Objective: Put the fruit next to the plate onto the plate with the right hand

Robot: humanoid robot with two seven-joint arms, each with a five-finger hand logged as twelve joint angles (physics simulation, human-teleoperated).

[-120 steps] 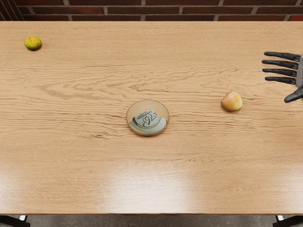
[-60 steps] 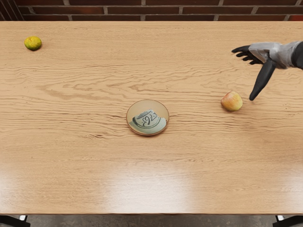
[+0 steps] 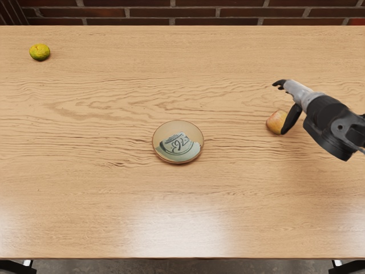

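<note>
A: What is lying nearest on the desk?

B: The plate is sitting near the middle, showing a dark painted pattern.

A: And the apple?

B: The apple is resting on the desk, well apart from the plate, off to its right and slightly farther back.

A: What is the robot hand doing?

B: The right robot hand is hovering over the apple's right side, its arm showing at the right edge. It is spread and gripping nothing. The thumb is pointing down across the apple's right edge, and the fingers are reaching past it. Whether the thumb is touching, I cannot tell.

A: Anything farther back?

B: A green fruit is sitting at the far left, and a brick wall is running behind the desk.
</note>
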